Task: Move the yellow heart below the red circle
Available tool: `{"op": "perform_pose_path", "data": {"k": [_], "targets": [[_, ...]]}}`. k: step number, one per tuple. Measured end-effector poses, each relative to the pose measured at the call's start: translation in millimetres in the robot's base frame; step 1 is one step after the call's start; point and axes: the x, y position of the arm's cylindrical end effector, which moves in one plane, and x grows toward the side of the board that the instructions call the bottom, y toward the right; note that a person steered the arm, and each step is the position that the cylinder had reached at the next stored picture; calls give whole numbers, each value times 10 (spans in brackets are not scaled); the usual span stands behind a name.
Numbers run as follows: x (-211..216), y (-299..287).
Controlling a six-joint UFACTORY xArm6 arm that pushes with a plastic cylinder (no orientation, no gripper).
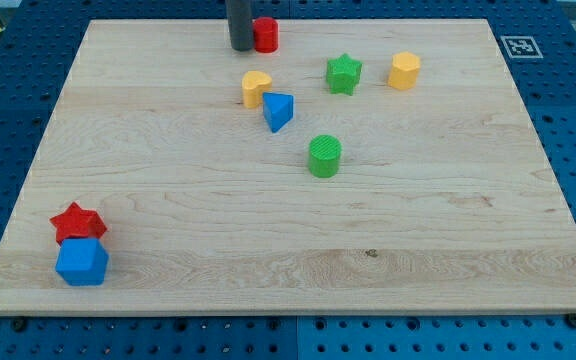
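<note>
Heart sits just under the circle.
Your tip (240,47), a bare rod holding nothing, touches the red circle (265,35) at nine o'clock; nudge the yellow heart (256,88) gently.

I can read no words or numbers. One black-and-white fiducial marker (521,46) sits just outside the wooden board's (288,250) corner, far right of my tip (240,47).
</note>
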Motion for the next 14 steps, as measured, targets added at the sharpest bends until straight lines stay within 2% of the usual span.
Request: {"op": "perform_pose_path", "data": {"k": [1,2,3,4,5,7,10,12,14], "targets": [[24,-37],[466,-385],[1093,-433],[1377,36],[1377,229],[1338,79],[872,95],[1040,451],[945,453]]}}
